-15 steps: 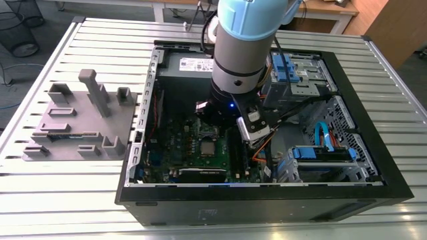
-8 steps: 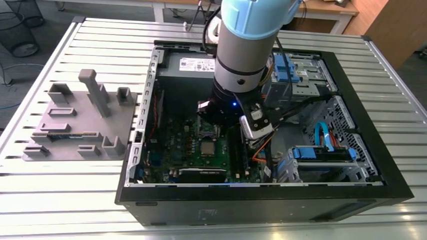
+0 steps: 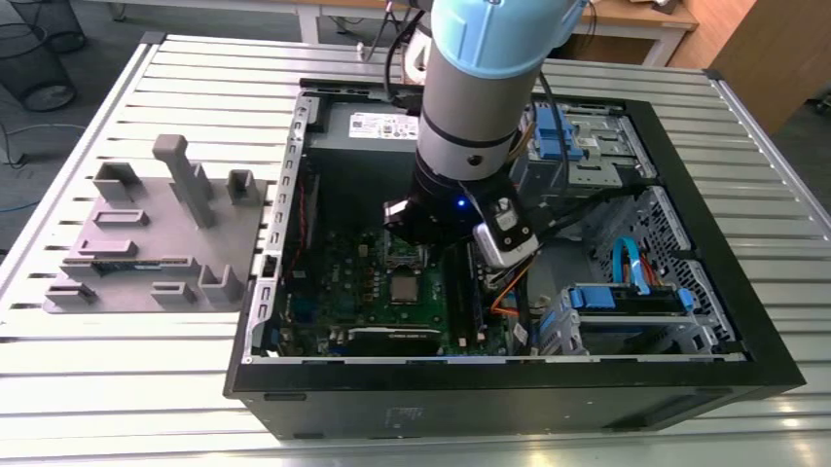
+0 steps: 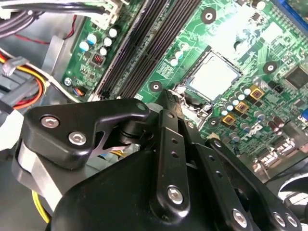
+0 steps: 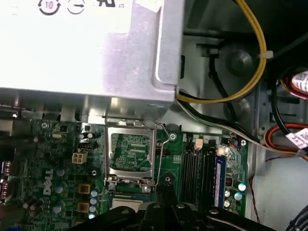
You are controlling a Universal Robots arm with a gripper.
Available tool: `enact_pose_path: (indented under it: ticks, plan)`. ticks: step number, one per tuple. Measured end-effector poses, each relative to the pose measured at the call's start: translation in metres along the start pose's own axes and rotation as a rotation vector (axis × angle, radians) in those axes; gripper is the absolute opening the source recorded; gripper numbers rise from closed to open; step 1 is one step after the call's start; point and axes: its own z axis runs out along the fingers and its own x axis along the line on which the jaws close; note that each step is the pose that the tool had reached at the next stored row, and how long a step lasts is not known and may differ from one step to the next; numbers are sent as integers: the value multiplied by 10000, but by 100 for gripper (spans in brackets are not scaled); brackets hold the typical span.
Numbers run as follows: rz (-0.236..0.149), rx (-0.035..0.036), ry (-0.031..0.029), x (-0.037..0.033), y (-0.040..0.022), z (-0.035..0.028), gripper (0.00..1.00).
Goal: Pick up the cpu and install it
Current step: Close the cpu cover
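Observation:
The cpu is a silvery square lying flat in its socket on the green motherboard, also seen as the cpu in the exterior view and as the cpu's edge in the first wrist view. The socket's metal cover frame stands swung up beside it, with its wire lever raised. My gripper hovers over the board just beside the socket, fingers together and holding nothing. Its tip sits between the cover frame's hinge and the memory slots. The arm reaches down into the open case.
The power supply overhangs the board beyond the socket. Black memory slots run beside the gripper. Yellow and orange cables loop nearby. Blue drive bays fill the exterior view's right. A grey fixture tray lies outside the case.

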Motion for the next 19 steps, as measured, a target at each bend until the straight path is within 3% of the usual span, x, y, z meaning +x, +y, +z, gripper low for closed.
enact_pose_path:
  ticks: [3, 10, 19]
  plan:
    - [-293, -44, -13, -3, 0, 1, 11]
    - [-329, -44, -9, -4, 0, 1, 11]
    - [-329, -44, -9, -16, 95, 18, 11]
